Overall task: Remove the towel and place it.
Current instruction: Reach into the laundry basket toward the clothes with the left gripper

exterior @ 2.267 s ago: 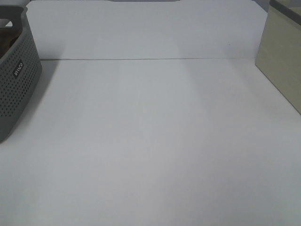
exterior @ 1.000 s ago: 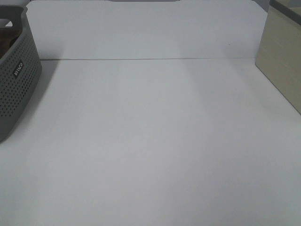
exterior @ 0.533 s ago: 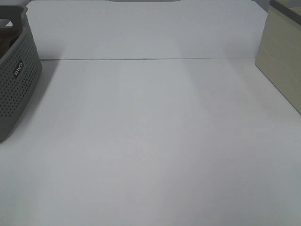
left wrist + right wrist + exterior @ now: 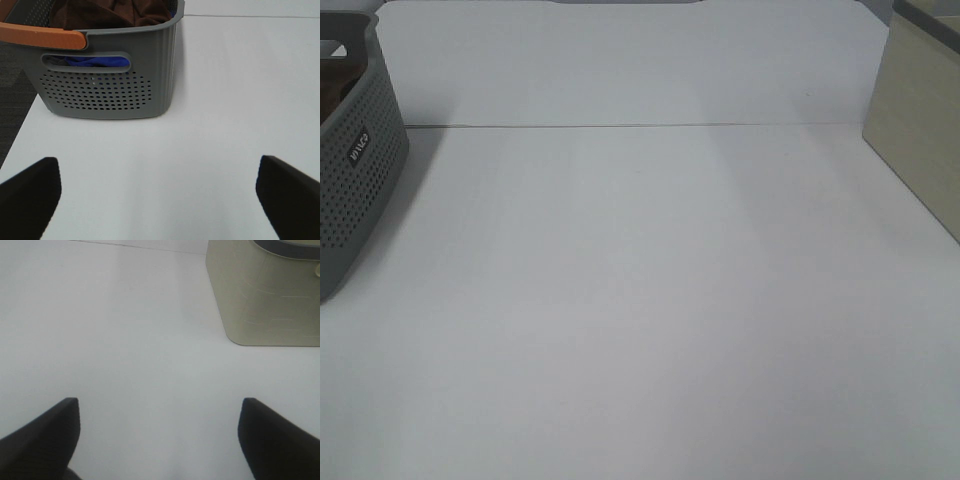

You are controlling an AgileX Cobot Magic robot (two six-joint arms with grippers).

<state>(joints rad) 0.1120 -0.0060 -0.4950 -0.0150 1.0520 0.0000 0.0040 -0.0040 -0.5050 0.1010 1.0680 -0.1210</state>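
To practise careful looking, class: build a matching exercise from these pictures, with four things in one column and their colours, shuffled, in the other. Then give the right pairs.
Things
1. towel
2. basket
3. bar on the basket's rim
4. container

Colours
A. orange
B. beige
C. dark brown
D. grey

Pairs: 1-C, 2-D, 3-A, 4-B

basket (image 4: 107, 75) grey, dot-perforated, orange handle (image 4: 42, 36); towel (image 4: 110, 11) dark brown; blue fabric (image 4: 95, 61) behind slot. table (image 4: 650, 300) white. bin (image 4: 918, 130) at 2 o'clock beige.
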